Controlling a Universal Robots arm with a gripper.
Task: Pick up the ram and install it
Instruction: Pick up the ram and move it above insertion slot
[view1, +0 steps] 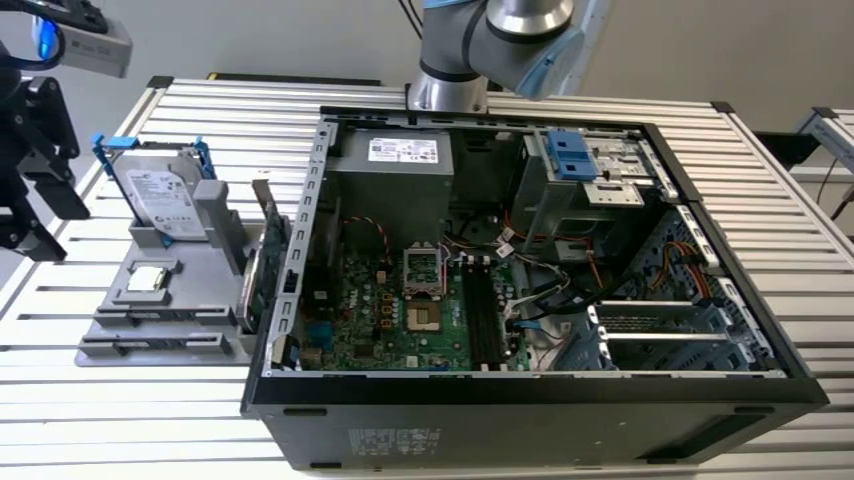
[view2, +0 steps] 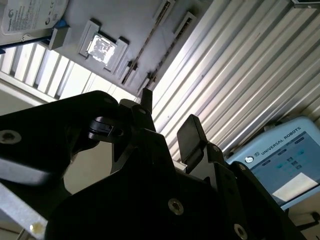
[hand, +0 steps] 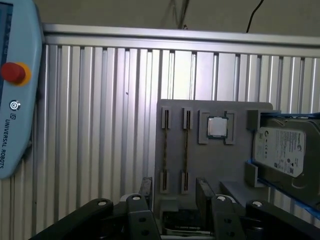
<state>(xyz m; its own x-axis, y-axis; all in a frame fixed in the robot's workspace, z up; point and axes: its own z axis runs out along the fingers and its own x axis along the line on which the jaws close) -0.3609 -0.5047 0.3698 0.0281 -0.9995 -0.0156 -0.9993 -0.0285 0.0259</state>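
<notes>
Hanging at the exterior view's left edge, over the slatted table (view1: 134, 420): black gripper (view1: 40, 200), pointing nearly straight down, fingers (hand: 202, 192) spread apart, near the tray and well apart from the computer case (view1: 534, 395). Seated in the tray, as seen in the first wrist view: ram (hand: 186, 150), upright on its long edge in the slot nearer the processor chip (hand: 217, 127), just ahead of the spread fingers. Leaning at the tray's far end: hard drive (view1: 167, 200) in a blue frame. Standing on edge between tray and case: green expansion card (view1: 274, 260). Lying open: case, motherboard (view1: 400, 310) exposed. Rooted behind the case: arm base (view1: 447, 90), rising out of frame.
</notes>
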